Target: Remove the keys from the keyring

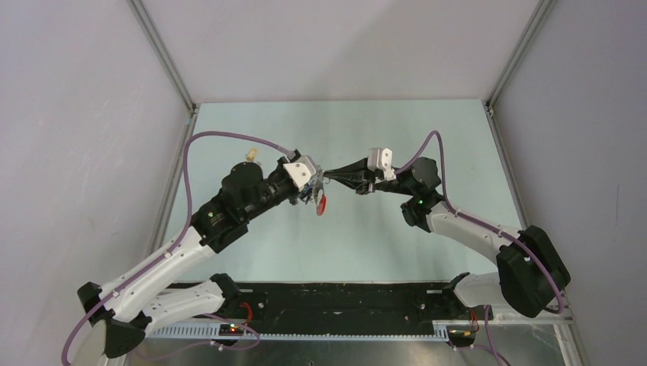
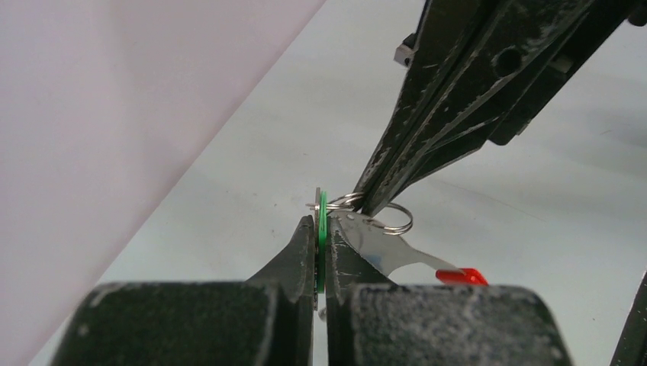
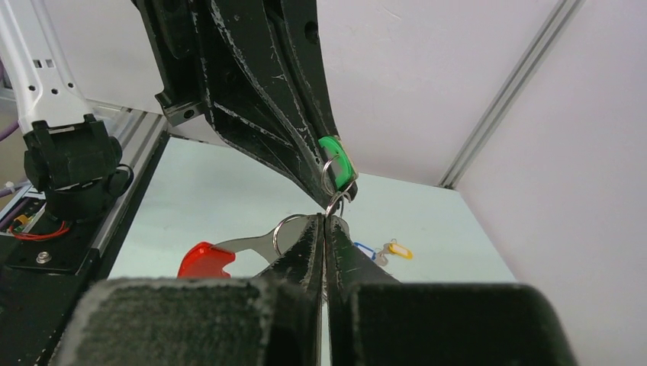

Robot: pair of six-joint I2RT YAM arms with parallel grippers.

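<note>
Both grippers meet above the middle of the table. My left gripper (image 2: 321, 221) is shut on the green tag (image 2: 323, 229) of a key, held edge-on between its fingers; in the top view it (image 1: 313, 184) sits just left of the right gripper (image 1: 329, 180). My right gripper (image 3: 325, 219) is shut on the silver keyring (image 3: 288, 229), whose flat metal arm ends in the red band (image 3: 202, 259). The red band hangs below the grippers (image 1: 321, 204). The green tag also shows in the right wrist view (image 3: 334, 155). The ring (image 2: 398, 221) loops beside the right fingertips (image 2: 372, 194).
A blue-tagged key (image 3: 365, 250) and a tan-tagged key (image 3: 398, 248) lie loose on the table beyond the grippers; the tan tag shows by the left arm (image 1: 249, 155). Grey walls with metal rails (image 1: 164, 61) enclose the table on three sides.
</note>
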